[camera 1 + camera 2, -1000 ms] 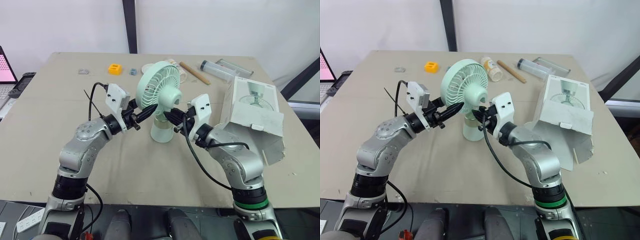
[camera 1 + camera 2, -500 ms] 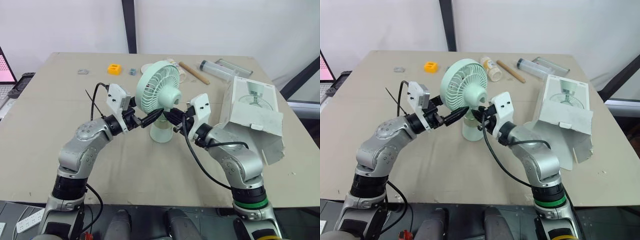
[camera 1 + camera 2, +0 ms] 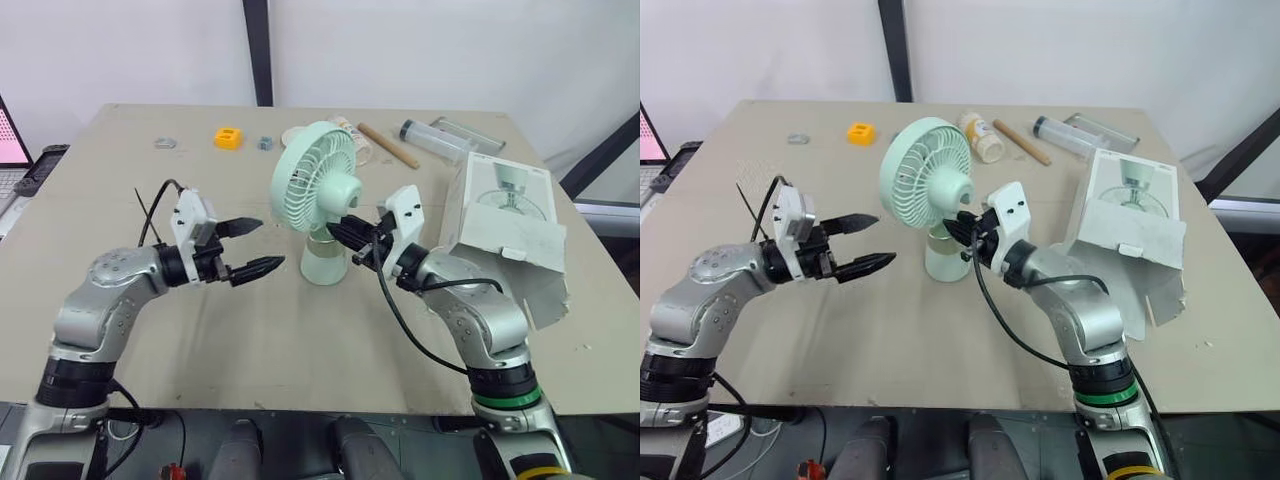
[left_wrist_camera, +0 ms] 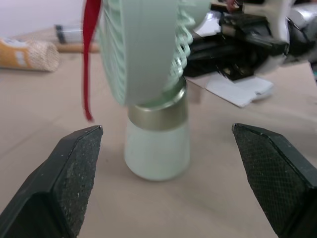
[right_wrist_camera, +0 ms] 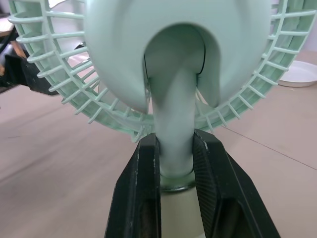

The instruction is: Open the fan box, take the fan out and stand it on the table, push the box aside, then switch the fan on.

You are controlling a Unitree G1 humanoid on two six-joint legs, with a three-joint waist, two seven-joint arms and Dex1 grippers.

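Note:
A mint-green fan [image 3: 318, 192] stands upright on the table [image 3: 120, 200], with its base [image 3: 323, 263] near the middle. My right gripper [image 3: 345, 236] is shut on the fan's neck just above the base; in the right wrist view both fingers [image 5: 143, 173] press its sides. My left gripper [image 3: 250, 247] hangs open to the left of the fan, apart from it and holding nothing. In the left wrist view its fingers [image 4: 74, 168] frame the fan's base [image 4: 157, 144] from a distance. The white fan box [image 3: 505, 228] stands at the right with a flap hanging open, just behind my right arm.
Along the far edge lie a metal ring [image 3: 166, 143], a yellow block [image 3: 229, 137], a small grey piece [image 3: 265, 143], a bottle [image 3: 982, 138], a wooden stick [image 3: 388, 146] and a clear tube [image 3: 445, 137]. A laptop [image 3: 12, 150] sits off the table's left side.
My left gripper has opened and drawn back to the left, away from the fan's head. The right gripper stays on the fan's neck; the box has not moved.

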